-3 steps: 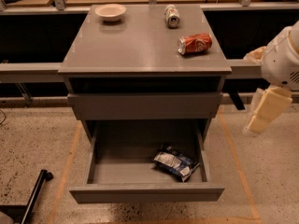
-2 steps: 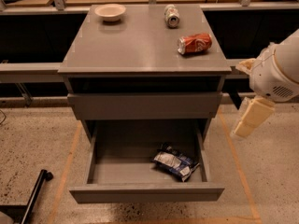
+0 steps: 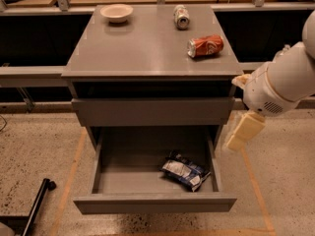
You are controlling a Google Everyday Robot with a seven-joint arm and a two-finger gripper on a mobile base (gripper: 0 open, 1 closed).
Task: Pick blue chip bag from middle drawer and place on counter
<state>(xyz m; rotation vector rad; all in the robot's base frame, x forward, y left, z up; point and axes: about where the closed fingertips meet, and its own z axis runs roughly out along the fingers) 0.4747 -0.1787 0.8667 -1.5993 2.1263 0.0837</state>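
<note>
The blue chip bag (image 3: 184,170) lies crumpled on the floor of the middle drawer (image 3: 155,203), toward its right front. The drawer is pulled fully open below a closed drawer front. The counter (image 3: 142,48) is the grey cabinet top above. My gripper (image 3: 242,132) hangs from the white arm at the right. It is just outside the cabinet's right side, above and to the right of the bag, and touches nothing.
On the counter a dented red soda can (image 3: 205,45) lies on its side at the right. A silver can (image 3: 181,16) lies on its side at the back. A white bowl (image 3: 116,12) sits at the back left. A black pole (image 3: 37,205) lies on the floor, lower left.
My arm and gripper have moved left, closer to the cabinet's right side. The bag, the drawer and the things on the counter have not moved.
</note>
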